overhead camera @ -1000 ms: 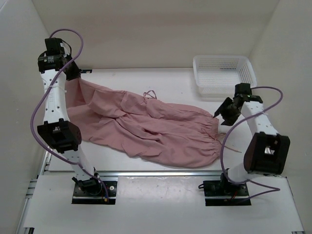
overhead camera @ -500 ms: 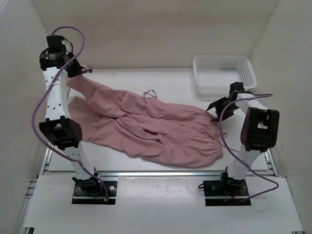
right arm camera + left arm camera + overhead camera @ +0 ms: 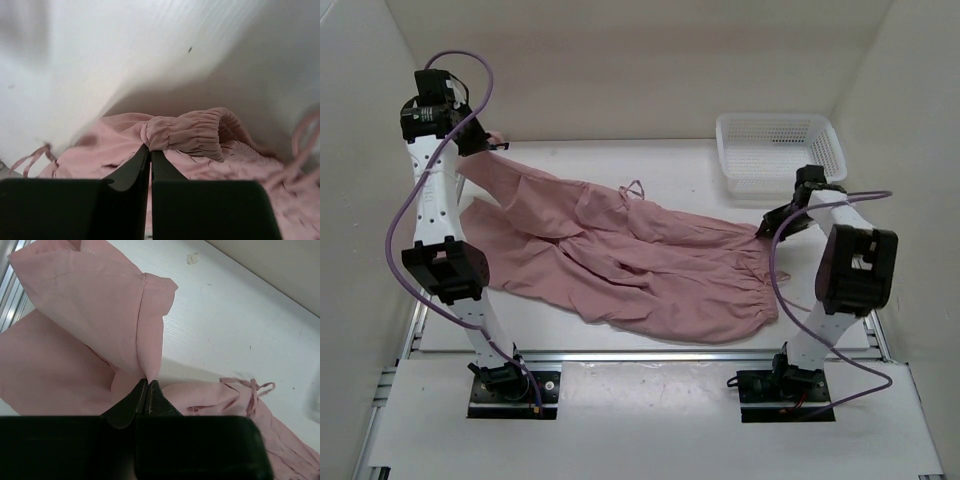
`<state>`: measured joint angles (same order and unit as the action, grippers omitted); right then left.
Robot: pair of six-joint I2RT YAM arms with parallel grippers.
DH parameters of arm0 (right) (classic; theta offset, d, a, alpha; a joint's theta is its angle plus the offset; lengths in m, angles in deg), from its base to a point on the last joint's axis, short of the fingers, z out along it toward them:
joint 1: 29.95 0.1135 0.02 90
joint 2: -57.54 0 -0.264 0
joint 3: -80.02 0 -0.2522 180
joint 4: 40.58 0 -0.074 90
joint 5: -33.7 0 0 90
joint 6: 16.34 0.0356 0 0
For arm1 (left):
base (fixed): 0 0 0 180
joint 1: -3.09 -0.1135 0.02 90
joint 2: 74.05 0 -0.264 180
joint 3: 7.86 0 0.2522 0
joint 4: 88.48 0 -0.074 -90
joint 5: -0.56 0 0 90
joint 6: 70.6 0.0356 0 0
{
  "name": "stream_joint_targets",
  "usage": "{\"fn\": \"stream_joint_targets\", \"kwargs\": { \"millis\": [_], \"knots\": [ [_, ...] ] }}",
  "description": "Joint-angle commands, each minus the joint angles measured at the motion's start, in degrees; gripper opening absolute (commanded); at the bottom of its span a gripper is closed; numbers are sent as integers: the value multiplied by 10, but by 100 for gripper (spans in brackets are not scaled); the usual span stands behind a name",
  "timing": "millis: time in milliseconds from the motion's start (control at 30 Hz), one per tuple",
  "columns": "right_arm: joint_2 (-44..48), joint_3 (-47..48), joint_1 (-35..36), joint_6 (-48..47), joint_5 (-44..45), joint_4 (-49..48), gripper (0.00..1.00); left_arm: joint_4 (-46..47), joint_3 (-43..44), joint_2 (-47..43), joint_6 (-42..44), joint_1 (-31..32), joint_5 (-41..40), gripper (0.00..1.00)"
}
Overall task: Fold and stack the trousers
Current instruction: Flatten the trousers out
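**A:** Where are the dusty-pink, thin, wrinkled fabric trousers (image 3: 640, 265)?

**B:** They are spread across the white table (image 3: 680, 165), running from the far left corner to the near right. Most of the cloth lies flat and creased. The far left end is raised off the surface.

**A:** What raises it?

**B:** The left gripper (image 3: 492, 143), high at the far left. In its wrist view the two black fingers are pressed together on a folded, stitched edge of the fabric, which stands up in a peak above the tips.

**A:** And the right gripper (image 3: 763, 229)?

**B:** It is low, at the right end of the trousers. Its fingers are closed to a thin slit on the far end of the gathered elastic waistband, and the bunched band sits just past the tips. The waistband's near part lies loose on the table.

**A:** Any containers?

**B:** One, a white rectangular plastic mesh basket (image 3: 785, 182). It stands upright at the far right corner of the table, against the back wall.

**A:** Does the cloth reach it?

**B:** No. The trousers lie mostly on the table, apart from the basket. The pinched waistband is their nearest part, just in front of the basket's near wall. Only the basket's own mesh floor shows inside it.

**A:** Anything else?

**B:** A thin pink drawstring (image 3: 632, 190) loops out on the table at the far edge of the trousers, near the middle.
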<state>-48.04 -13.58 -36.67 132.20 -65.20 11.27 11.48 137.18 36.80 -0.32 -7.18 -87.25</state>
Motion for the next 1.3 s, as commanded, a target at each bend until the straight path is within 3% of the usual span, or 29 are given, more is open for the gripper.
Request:
{"fn": "stream_joint_targets", "kwargs": {
  "millis": [0,167,367,500,733,800,867,900,933,967,1000,1033,1067,1133,1233,1267],
  "knots": [
    [130,31,-2,-54,88,51,0,-9,33,-13,4,-11,12,10],
    [253,-14,-18,-98,123,94,0,-21,13,-42,4,-24,-2,10],
    [424,-45,-18,-122,163,160,0,-16,-72,-132,4,-30,-28,10],
    [467,-39,-18,-128,188,184,0,-16,-77,-146,9,-42,-28,10],
    [401,-15,-23,-128,204,147,0,-10,37,4,14,-25,24,10],
    [356,13,-23,-128,224,111,0,-10,81,92,9,-17,29,10],
    [298,39,-23,-128,239,82,0,-10,186,195,4,-17,40,10],
    [278,58,-23,-136,254,65,0,-10,221,224,-1,-12,61,14],
    [232,74,-29,-136,254,56,4,3,257,245,-14,-12,71,35],
    [209,91,-29,-136,254,61,35,16,257,256,-19,-12,81,64],
    [190,107,-29,-144,254,69,54,24,246,256,-25,-12,86,88],
    [173,131,-29,-144,254,81,64,29,227,256,-25,-12,100,100],
    [173,131,-29,-144,254,81,74,36,213,229,-25,-12,100,100],
    [200,101,-29,-144,260,81,79,48,162,192,-11,-12,80,100],
    [243,51,-29,-151,273,81,80,48,124,128,13,-17,60,100],
    [254,37,-29,-156,273,81,76,41,115,115,14,-17,53,100]
  ]
}}
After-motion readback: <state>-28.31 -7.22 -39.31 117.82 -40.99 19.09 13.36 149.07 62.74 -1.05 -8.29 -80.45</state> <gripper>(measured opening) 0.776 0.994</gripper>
